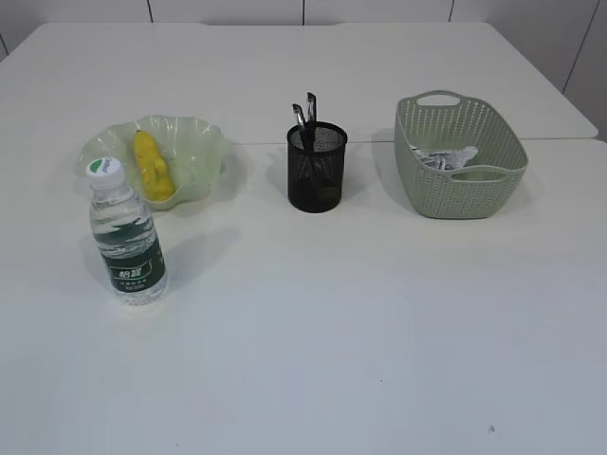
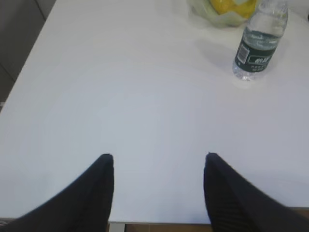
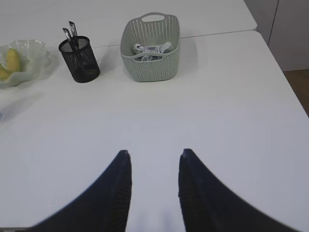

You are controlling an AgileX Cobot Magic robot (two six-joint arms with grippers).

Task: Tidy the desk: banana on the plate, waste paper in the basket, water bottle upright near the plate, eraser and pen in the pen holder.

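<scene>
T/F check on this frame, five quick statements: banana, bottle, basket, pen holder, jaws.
1. The banana lies in the plate. True.
2. The water bottle lies on its side. False: it stands upright, cap on, in front of the plate.
3. The basket is empty. False: crumpled waste paper sits in it.
4. Pens stick out of the pen holder. True.
5. The right gripper holds a pen. False: its jaws are apart over bare desk, nothing between them. The left gripper is also empty.
</scene>
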